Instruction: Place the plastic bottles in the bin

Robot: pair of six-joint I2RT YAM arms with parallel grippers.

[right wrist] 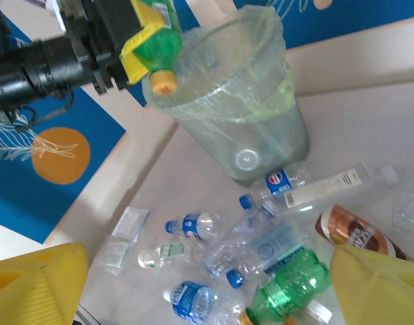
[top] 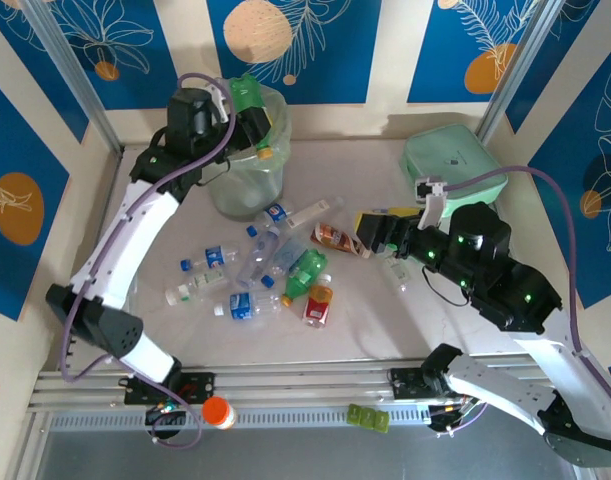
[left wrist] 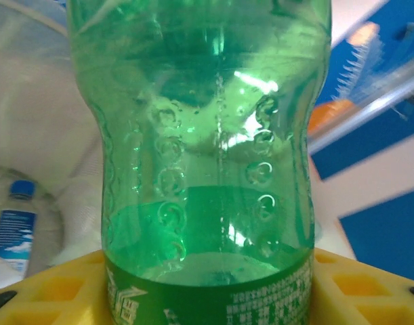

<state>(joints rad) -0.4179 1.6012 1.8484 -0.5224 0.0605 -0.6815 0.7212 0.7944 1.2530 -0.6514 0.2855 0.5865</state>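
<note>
I've got blue wall panels (top: 335, 60) with white leaf drawings and orange discs (top: 15, 207), framed in cream, across the top and both sides of the overhead frame. Silver metal posts (top: 70, 75) slant in at the upper corners. The pale tabletop (top: 380, 328) sits mid-frame, evenly lit. Metal rails (top: 305, 385) run along the bottom.

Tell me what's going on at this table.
The left gripper is clamped on a green bottle, holding it cap end lowest over the rim of the bin. A blue-capped bottle seems to lie inside it already. The right gripper is open and empty, hovering above the loose bottles scattered across the table, so most of the clearing is not yet done.
</note>
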